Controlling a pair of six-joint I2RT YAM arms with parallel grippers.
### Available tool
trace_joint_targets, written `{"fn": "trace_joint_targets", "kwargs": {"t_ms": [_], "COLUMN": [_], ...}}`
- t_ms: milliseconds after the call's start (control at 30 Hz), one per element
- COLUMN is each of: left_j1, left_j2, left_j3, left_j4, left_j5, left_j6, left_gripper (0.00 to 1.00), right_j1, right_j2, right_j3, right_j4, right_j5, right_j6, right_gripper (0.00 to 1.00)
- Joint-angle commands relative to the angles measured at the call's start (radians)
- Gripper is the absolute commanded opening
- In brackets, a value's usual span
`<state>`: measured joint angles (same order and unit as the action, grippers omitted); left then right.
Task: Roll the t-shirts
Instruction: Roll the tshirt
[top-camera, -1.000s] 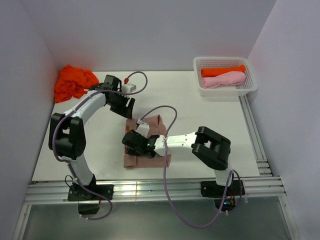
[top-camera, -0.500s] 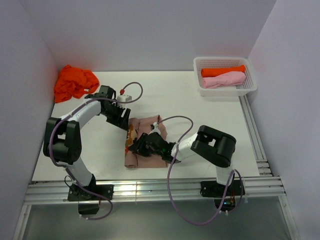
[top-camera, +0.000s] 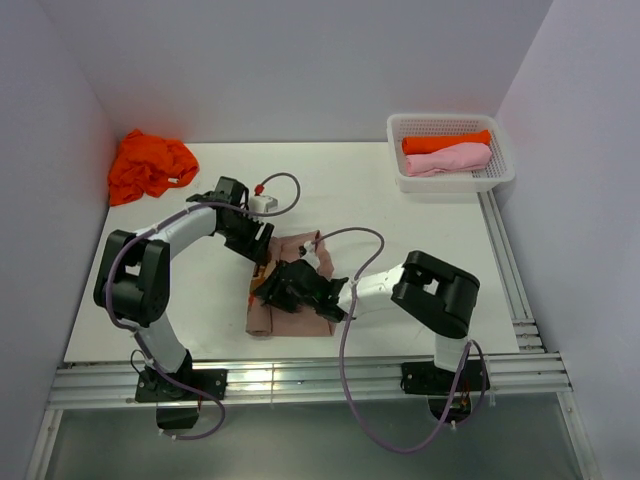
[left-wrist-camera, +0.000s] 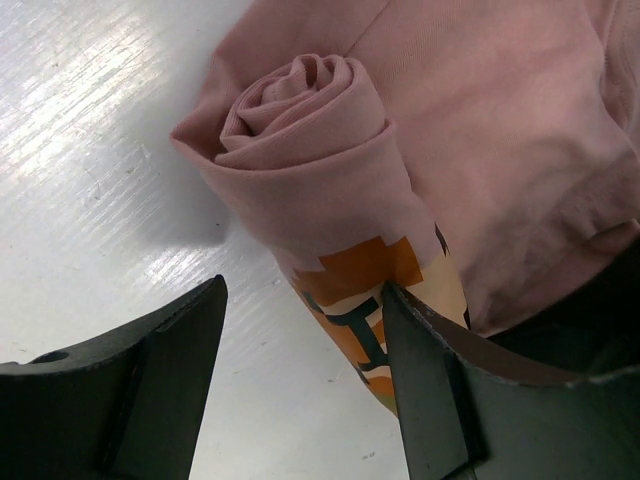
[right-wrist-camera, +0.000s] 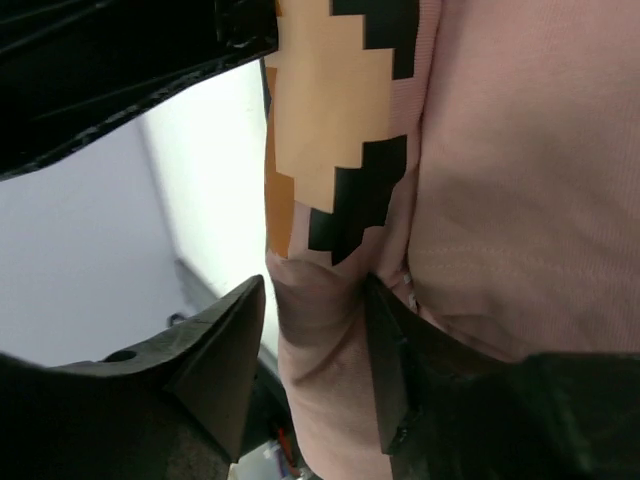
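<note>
Rolling is midway: the left gripper (left-wrist-camera: 300, 295) stands with jaws apart at the end of the roll in the dusty pinkish-brown cloth t-shirt (top-camera: 318, 252), which lies on the white table (top-camera: 400, 220) well left of the white plastic mesh basket (top-camera: 450, 183). The right gripper (right-wrist-camera: 312, 290) straddles the roll, clamped or loose I cannot tell. Next, probably, both turn it evenly basketward

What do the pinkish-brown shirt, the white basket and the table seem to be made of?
The shirt looks like soft matt knit cloth, perhaps cotton: it rolls tightly and shows fine ribs. Its print is a flat orange and black layer. The basket seems stiff white plastic mesh. The table is hard, white, slightly glossy: it reflects light; material unclear.
</note>
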<state>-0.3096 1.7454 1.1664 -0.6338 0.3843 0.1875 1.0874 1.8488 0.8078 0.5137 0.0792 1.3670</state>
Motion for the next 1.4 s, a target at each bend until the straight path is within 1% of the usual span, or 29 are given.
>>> {"fn": "trace_joint_targets", "kwargs": {"t_ms": [0,167,233,267,367,467,700,900,1067,1133,1367], "left_j1": [-0.025,-0.048,-0.052,-0.057,-0.069,-0.085,-0.109,-0.121,-0.125,-0.126,-0.128], "left_j2": [0.011,0.029,0.032,0.039,0.045,0.049,0.068,0.085,0.089,0.089,0.082], "left_j3": [0.004,0.029,0.036,0.041,0.045,0.055,0.091,0.121,0.139,0.144,0.18], "left_j4": [0.037,0.034,0.033,0.031,0.029,0.029,0.016,0.005,-0.004,-0.009,-0.027], "left_j5": [-0.042,-0.081,-0.091,-0.093,-0.104,-0.117,-0.136,-0.144,-0.145,-0.145,-0.14], "left_j6": [-0.028,-0.037,-0.039,-0.04,-0.042,-0.046,-0.053,-0.053,-0.049,-0.049,-0.042], "left_gripper": [0.69,0.69,0.69,0.69,0.69,0.69,0.7,0.7,0.7,0.7,0.7], "right_j1": [0.031,0.068,0.087,0.095,0.121,0.138,0.154,0.155,0.151,0.152,0.152], "right_j2": [-0.052,-0.066,-0.066,-0.063,-0.06,-0.06,-0.022,0.058,0.107,0.119,0.136], "right_j3": [0.089,0.244,0.309,0.33,0.404,0.464,0.586,0.672,0.669,0.666,0.642], "right_j4": [-0.37,-0.688,-0.759,-0.824,-0.923,-0.986,-1.023,-1.035,-1.052,-1.089,-1.139], "right_j5": [0.145,0.286,0.32,0.352,0.398,0.432,0.444,0.421,0.395,0.399,0.392], "right_j6": [-0.049,-0.065,-0.066,-0.066,-0.068,-0.078,-0.14,-0.169,-0.145,-0.129,-0.091], "right_gripper": [0.54,0.55,0.55,0.55,0.55,0.55,0.55,0.56,0.56,0.56,0.57]}}
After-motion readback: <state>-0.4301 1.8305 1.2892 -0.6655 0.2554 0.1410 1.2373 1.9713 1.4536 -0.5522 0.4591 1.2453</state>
